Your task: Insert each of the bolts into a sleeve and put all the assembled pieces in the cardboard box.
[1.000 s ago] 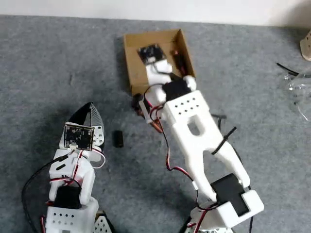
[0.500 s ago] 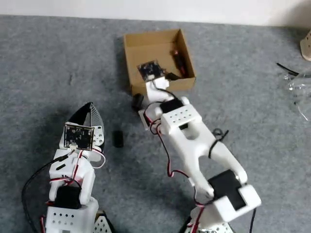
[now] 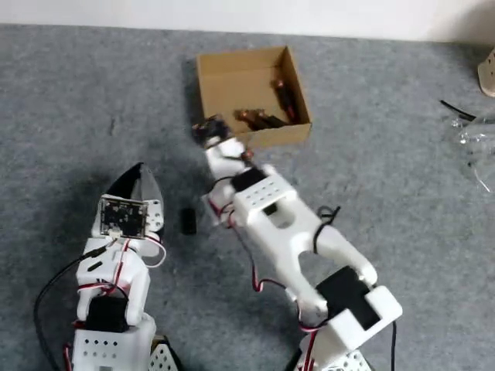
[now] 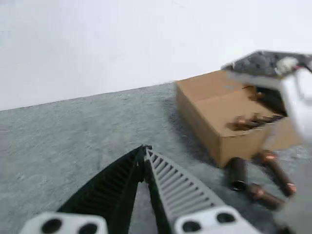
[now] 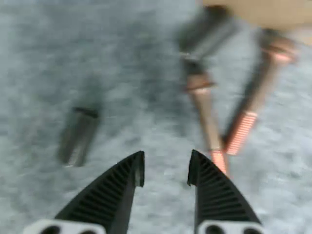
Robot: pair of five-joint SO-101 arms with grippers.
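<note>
The cardboard box (image 3: 232,77) stands at the back of the grey carpet, and two assembled bolt pieces (image 3: 261,118) lie inside with a third (image 3: 285,97) by its right wall. My right gripper (image 5: 165,158) is open and empty, low over the carpet just outside the box's near left corner. Past its tips lie two copper bolts (image 5: 207,126) and a dark sleeve (image 5: 204,34). A lone black sleeve (image 3: 187,220) (image 5: 78,136) lies between the arms. My left gripper (image 4: 145,149) is shut and empty, to the left (image 3: 141,182). The left wrist view has the box (image 4: 219,112), a sleeve (image 4: 237,173) and bolts (image 4: 273,168).
The right arm's body (image 3: 286,224) stretches diagonally from the near right edge to the box. Clear plastic pieces and a black wire (image 3: 468,124) lie at the far right. Open carpet lies to the left of the box and in front of the left gripper.
My right gripper has pulled back out of the box towards the left and near side, uncovering bolt pieces that lie inside. The left arm has stayed almost still.
</note>
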